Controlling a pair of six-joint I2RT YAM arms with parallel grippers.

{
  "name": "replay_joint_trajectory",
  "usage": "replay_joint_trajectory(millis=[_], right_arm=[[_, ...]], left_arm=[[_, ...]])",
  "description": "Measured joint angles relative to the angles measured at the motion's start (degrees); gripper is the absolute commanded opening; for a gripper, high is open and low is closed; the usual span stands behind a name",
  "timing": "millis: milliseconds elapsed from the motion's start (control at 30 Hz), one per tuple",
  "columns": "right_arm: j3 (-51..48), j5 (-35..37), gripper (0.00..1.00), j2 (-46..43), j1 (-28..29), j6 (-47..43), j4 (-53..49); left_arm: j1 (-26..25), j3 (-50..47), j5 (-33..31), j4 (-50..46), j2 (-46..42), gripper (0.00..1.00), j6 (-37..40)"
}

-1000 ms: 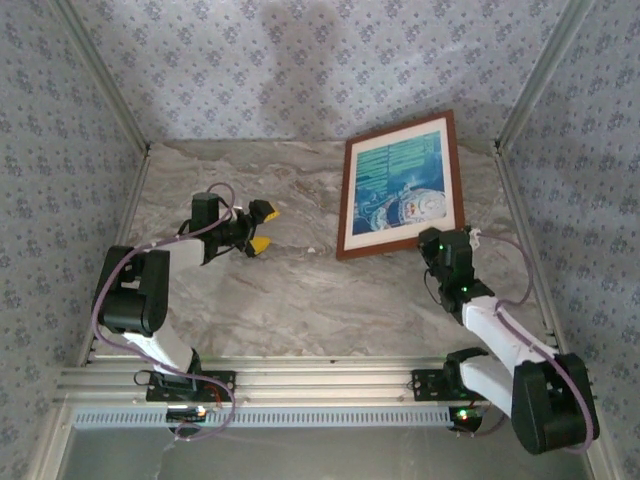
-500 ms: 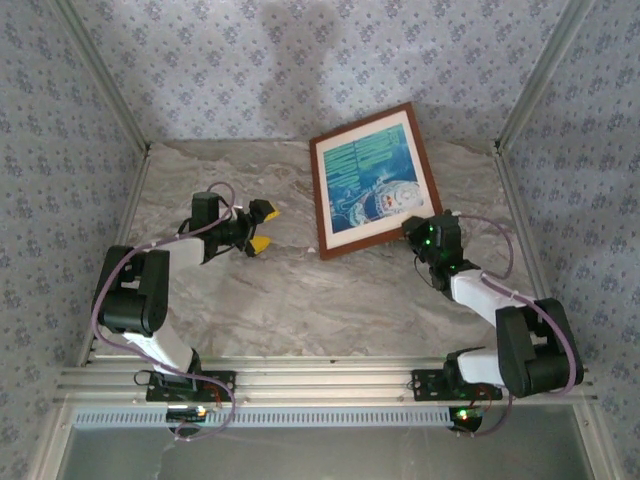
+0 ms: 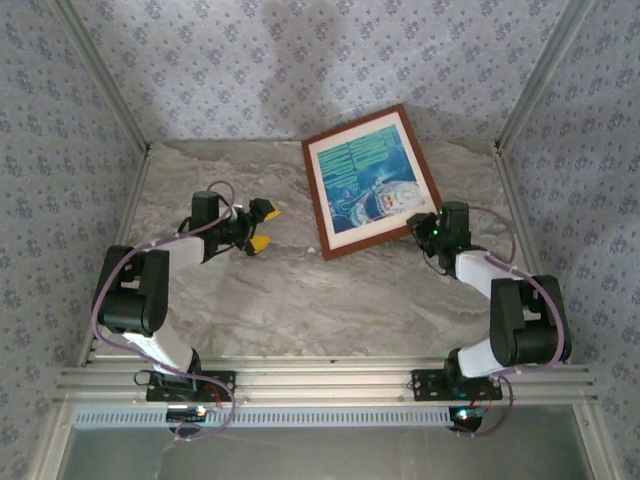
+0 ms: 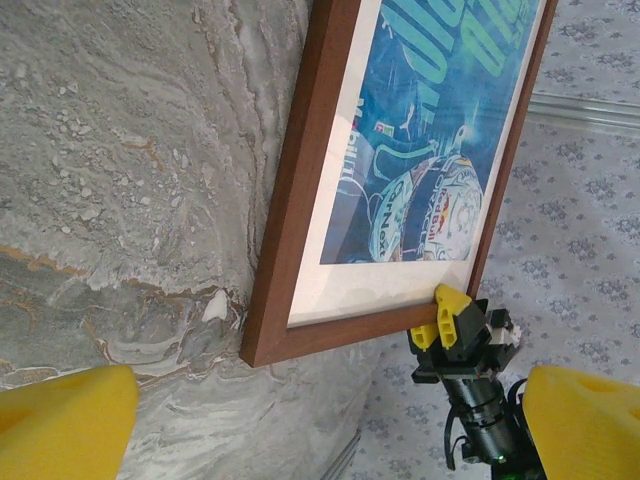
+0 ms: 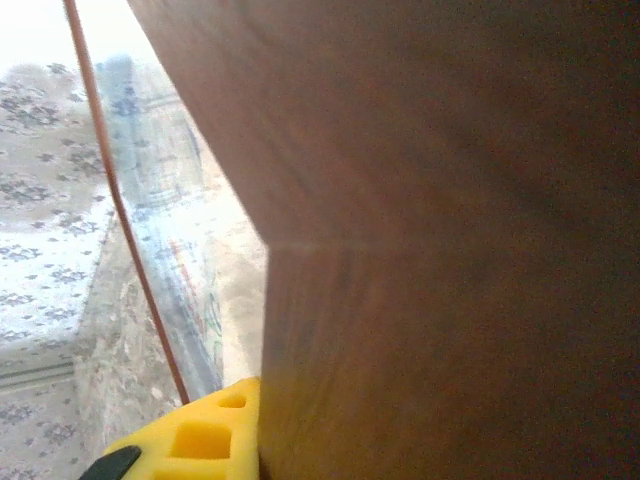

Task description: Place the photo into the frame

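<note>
Judging by the photo [image 3: 368,180] sitting behind its cream mat [image 4: 370,290] inside the frame [image 3: 313,200], tilted up at the worktop's [image 3: 300,290] far side, little seems left: the right pincer [image 3: 432,228] pinches the frame's near corner while the left pincer [image 3: 262,227] gapes empty.

Left end effector [image 3: 263,227] wide open, arm bent; right end effector [image 3: 427,223] seemingly clamping frame [image 4: 300,180] corner.
</note>
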Motion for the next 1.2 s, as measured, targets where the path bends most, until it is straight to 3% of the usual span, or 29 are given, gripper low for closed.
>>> replay_joint_trajectory(millis=[233,733,900,1067,1200], right_arm=[[2.1,-2.2,0.01,0.0,-2.5,0.9,-5.7],[-3.2,-0.6,0.03,-14.4,-3.4,2.9,-21.6],[-3.8,0.5,0.21,-15.4,-3.8,2.8,-25.2],[-4.1,2.5,0.24,-14.7,-3.3,4.8,-24.3],[-4.1,6.2,0.36,-14.4,-2.6,6.3,-24.6]], left_arm=[[0.0,0.0,0.0,0.0,0.0,0.99,0.2],[0.0,0.0,0.0,-0.2,-0.7,0.99,0.2],[0.0,0.0,0.0,0.0,-0.6,0.99,0.2],[0.0,0.0,0.0,0.4,0.0,0.99,0.1],[0.0,0.0,0.0,0.5,0.0,0.99,0.2]])
